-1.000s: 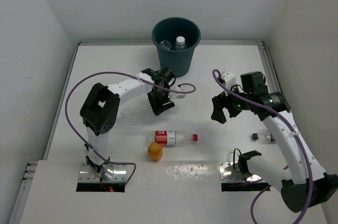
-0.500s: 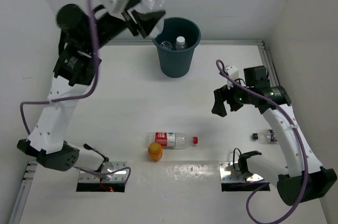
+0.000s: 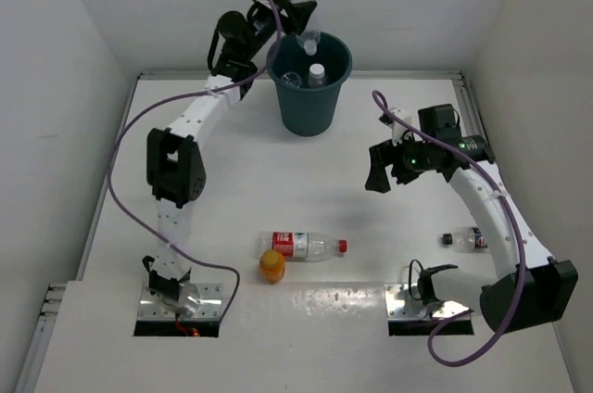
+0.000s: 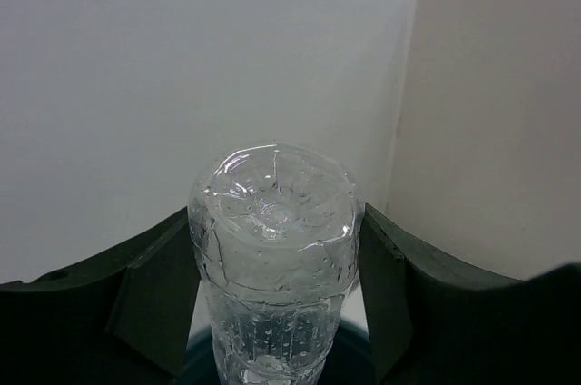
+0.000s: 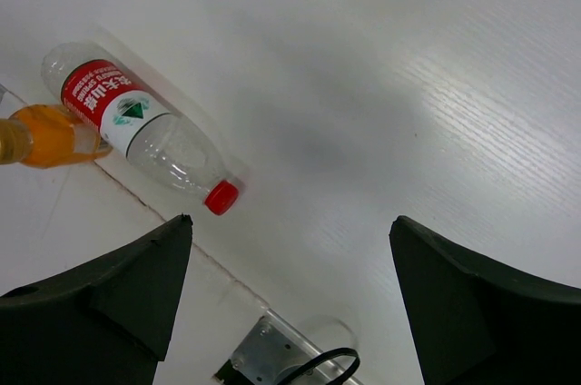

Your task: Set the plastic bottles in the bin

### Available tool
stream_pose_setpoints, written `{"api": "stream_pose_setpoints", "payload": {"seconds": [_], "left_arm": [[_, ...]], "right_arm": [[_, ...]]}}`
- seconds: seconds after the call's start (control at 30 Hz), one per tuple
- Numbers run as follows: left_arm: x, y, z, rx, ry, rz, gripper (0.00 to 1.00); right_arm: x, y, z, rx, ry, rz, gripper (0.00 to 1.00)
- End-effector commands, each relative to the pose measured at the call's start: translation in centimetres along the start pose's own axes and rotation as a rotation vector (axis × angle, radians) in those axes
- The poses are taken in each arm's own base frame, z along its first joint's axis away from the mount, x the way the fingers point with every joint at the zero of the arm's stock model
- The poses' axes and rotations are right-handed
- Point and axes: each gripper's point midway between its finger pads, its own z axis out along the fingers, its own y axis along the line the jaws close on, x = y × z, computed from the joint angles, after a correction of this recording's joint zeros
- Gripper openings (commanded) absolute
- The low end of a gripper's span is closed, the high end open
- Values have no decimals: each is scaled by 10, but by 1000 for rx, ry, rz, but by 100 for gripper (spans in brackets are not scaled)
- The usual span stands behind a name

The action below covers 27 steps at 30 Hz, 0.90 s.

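**Inspector:** White worktop, near side: what is outstanding?

**Assistant:** Orange bottle [image 3: 271,266] and red-label bottle [image 3: 306,244] lie side by side. Black-capped bottle [image 3: 468,239] lies to the right. Right end effector [image 3: 382,178] is spread wide and empty.

**Inspector:** Far side?

**Assistant:** Bin [image 3: 309,107] holds a white-capped bottle [image 3: 317,71] and a second bottle [image 3: 291,79]. Left end effector [image 3: 300,7] grips a clear bottle [image 4: 275,249], cap down, above it. Roughly half done, I judge.

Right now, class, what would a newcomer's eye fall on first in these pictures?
The left claw, high at the far edge, grips a clear bottle base-up over the dark teal bin. Near the front, a red-labelled bottle and a stubby orange bottle lie side by side, while the right claw hangs open at mid-right.
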Motion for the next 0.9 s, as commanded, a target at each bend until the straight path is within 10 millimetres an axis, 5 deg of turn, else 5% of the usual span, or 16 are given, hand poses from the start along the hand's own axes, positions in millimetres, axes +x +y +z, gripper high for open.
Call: {"api": "stream_pose_setpoints", "payload": {"seconds": [0.0,0.4,0.43,0.5,0.57,0.73,0.8,0.87], "left_arm": [[-81,0,11,-1,-244,56,0],[31,42,-3,-30,-97,36,2],[49,41,-9,-19,-63,24,8],[55,38,-12,-7,-50,10,40],[53,41,-15,-6,-44,4,60],[60,39,-17,0,-25,-26,70],[59,36,-18,8,-21,-41,100],[53,29,-18,35,-23,-48,100]], "right_arm": [[-23,-1,0,-14,-62,-2,88],[-34,-11,10,-21,-38,-8,91],[-36,-11,9,-20,-42,-16,91],[-40,-12,10,-20,-44,-27,91],[-47,-14,9,-15,-53,-34,91],[-56,-11,7,-24,-63,-43,91],[-56,-11,6,-20,-66,-46,91],[-53,-11,5,-15,-59,-58,91]]}}
